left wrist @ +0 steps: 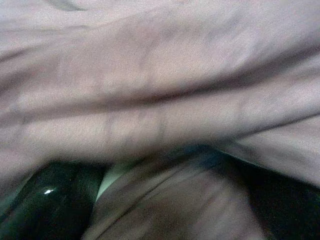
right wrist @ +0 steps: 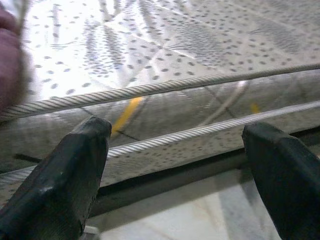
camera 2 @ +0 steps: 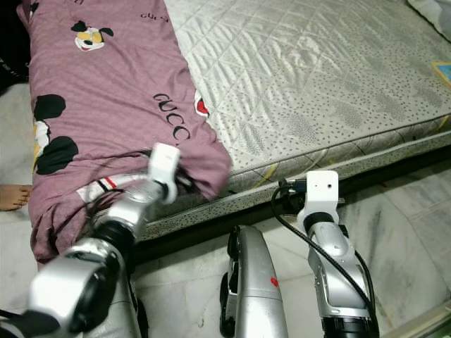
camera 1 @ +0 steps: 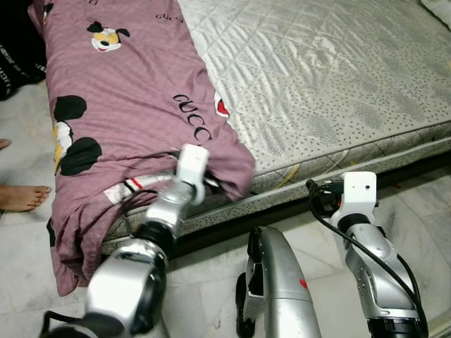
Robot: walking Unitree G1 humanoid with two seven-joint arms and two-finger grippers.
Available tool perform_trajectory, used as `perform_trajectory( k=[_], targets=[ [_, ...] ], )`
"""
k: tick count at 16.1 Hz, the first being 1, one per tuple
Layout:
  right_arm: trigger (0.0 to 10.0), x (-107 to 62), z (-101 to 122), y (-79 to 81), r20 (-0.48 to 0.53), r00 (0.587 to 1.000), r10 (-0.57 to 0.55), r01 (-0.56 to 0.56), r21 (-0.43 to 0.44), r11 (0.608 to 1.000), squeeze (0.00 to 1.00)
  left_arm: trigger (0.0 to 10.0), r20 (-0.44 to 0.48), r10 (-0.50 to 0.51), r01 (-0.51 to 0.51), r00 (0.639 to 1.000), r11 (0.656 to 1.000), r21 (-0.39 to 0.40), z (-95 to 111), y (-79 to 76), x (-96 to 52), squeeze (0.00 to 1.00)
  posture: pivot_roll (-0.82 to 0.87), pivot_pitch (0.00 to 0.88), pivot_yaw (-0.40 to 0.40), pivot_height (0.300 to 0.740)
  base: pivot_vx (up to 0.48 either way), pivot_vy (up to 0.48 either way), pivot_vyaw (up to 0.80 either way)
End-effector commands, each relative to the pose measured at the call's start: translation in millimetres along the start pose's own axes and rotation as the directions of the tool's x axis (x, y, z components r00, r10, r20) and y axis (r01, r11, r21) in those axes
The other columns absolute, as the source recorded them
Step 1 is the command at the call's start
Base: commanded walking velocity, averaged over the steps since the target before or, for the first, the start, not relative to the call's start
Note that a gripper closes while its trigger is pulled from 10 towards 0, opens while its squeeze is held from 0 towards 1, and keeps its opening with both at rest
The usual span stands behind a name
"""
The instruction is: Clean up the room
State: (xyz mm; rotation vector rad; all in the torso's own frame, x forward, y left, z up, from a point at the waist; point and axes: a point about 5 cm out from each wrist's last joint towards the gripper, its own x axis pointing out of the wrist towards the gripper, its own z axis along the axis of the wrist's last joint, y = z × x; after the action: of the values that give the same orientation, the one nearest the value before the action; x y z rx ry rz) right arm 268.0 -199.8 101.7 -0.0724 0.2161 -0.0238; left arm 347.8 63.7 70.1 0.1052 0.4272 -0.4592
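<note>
- Soft mauve cartoon-print blanket [camera 1: 134, 105] drapes the quilted grey mattress [camera 1: 331, 77], left of frame.
- Left gripper [camera 1: 201, 184] is buried in its folds; jaws' state can't be told.
- Right gripper [right wrist: 175, 175] faces the corded mattress edge, jaws apart.

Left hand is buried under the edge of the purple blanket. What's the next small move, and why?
Probably close the left hand on the blanket fold. Its wrist view shows purple cloth right against the black finger, and the blanket corner drapes over the mattress edge there. The right hand hangs open, facing the mattress side, holding nothing.
</note>
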Motion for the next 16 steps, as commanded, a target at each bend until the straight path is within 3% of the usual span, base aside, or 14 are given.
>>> perform_trajectory(
  k=[1, 3, 4, 9, 11, 12, 13, 14, 15, 16],
  targets=[
    [10.0, -4.5, -1, 3.4, 0.000, 0.998, 0.063, -0.063, 0.048, 0.997, 0.00, 10.0, -0.063, -0.199, 0.201, 0.978, 0.979, 0.021, -15, -40.2, 1.1, 0.00, -0.09, 0.163, -0.069, 0.519, 0.000, 0.000, 0.00],
    [10.0, -6.0, -5, 14.7, -0.021, 0.984, 0.176, -0.174, 0.069, 0.982, 0.00, 10.0, -0.063, -0.300, 0.301, 0.952, 0.953, 0.012, -17, -53.9, -5.7, 0.00, -0.09, 0.154, -0.062, 0.519, 0.000, 0.000, 0.00],
    [10.0, -5.0, -5, 15.0, -0.022, 0.984, 0.176, -0.174, 0.066, 0.983, 0.00, 10.0, -0.067, -0.317, 0.318, 0.946, 0.948, 0.009, -19, -56.3, -8.9, 0.00, -0.08, 0.150, -0.060, 0.519, 0.000, 0.000, 0.00],
    [10.0, 7.7, -3, 18.4, -0.014, 0.983, 0.181, -0.181, 0.027, 0.983, 0.00, 10.0, -0.081, -0.227, 0.227, 0.970, 0.974, -0.019, -34, -46.1, -34.0, 0.00, -0.06, 0.135, -0.044, 0.519, 0.000, 0.000, 0.00],
    [10.0, 15.6, -4, 15.1, -0.028, 0.986, 0.163, -0.163, 0.007, 0.987, 0.00, 10.0, -0.063, -0.204, 0.207, 0.977, 0.977, 0.051, -30, -38.2, -65.0, 0.00, -0.03, 0.124, -0.038, 0.519, 0.000, 0.000, 0.00],
    [10.0, 17.5, -4, 14.8, -0.032, 0.987, 0.159, -0.159, 0.004, 0.987, 0.00, 10.0, -0.061, -0.182, 0.187, 0.981, 0.980, 0.074, -29, -32.7, -69.3, 0.00, -0.03, 0.121, -0.036, 0.519, 0.000, 0.000, 0.00],
    [10.0, 20.1, -5, 13.3, -0.038, 0.988, 0.147, -0.147, -0.010, 0.989, 0.00, 10.0, -0.036, -0.152, 0.156, 0.988, 0.974, 0.167, -23, -22.6, -77.3, 0.00, -0.02, 0.117, -0.034, 0.519, 0.000, 0.000, 0.00],
    [10.0, 22.8, -6, 11.4, -0.042, 0.990, 0.131, -0.132, -0.023, 0.991, 0.00, 10.0, 0.036, -0.122, 0.108, 0.992, 0.956, 0.272, -10, -15.3, -83.8, 0.00, -0.02, 0.115, -0.033, 0.519, 0.000, 0.000, 0.00],
    [10.0, 26.2, -5, 9.9, -0.038, 0.993, 0.116, -0.117, -0.028, 0.993, 0.00, 10.0, 0.164, -0.099, 0.043, 0.981, 0.948, 0.316, 15, -12.3, -91.2, 0.00, -0.01, 0.109, -0.032, 0.519, 0.000, 0.000, 0.00],
    [10.0, 27.7, -5, 9.5, -0.034, 0.994, 0.103, -0.105, -0.035, 0.994, 0.00, 10.0, 0.212, -0.093, 0.021, 0.973, 0.947, 0.322, 28, -11.3, -93.6, 0.00, 0.00, 0.105, -0.032, 0.519, 0.000, 0.000, 0.00]
  ],
)
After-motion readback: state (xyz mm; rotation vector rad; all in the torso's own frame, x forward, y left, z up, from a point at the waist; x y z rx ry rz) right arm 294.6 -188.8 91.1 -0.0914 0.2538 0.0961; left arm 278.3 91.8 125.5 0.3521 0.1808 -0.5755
